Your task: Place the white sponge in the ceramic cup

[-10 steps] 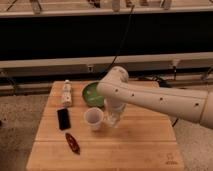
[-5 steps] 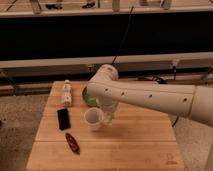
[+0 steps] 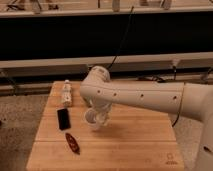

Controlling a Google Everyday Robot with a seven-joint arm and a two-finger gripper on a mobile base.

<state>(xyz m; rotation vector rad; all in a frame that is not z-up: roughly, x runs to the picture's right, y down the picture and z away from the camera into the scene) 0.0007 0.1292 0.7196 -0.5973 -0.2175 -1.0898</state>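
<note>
The ceramic cup (image 3: 91, 119) is a small pale round cup standing near the middle of the wooden table (image 3: 125, 150). My white arm reaches in from the right and bends down over it. My gripper (image 3: 102, 118) hangs under the arm, right at the cup's right rim, largely hidden by the arm. The white sponge does not show as a separate thing; it is hidden at the gripper or the cup, and I cannot tell which.
A white bottle (image 3: 66, 92) lies at the table's back left. A flat black object (image 3: 63, 119) lies left of the cup. A dark red object (image 3: 72, 143) lies at the front left. The green bowl is hidden behind my arm.
My arm has swung left and now covers the green bowl. The gripper has moved left, from beside the cup to its rim.
</note>
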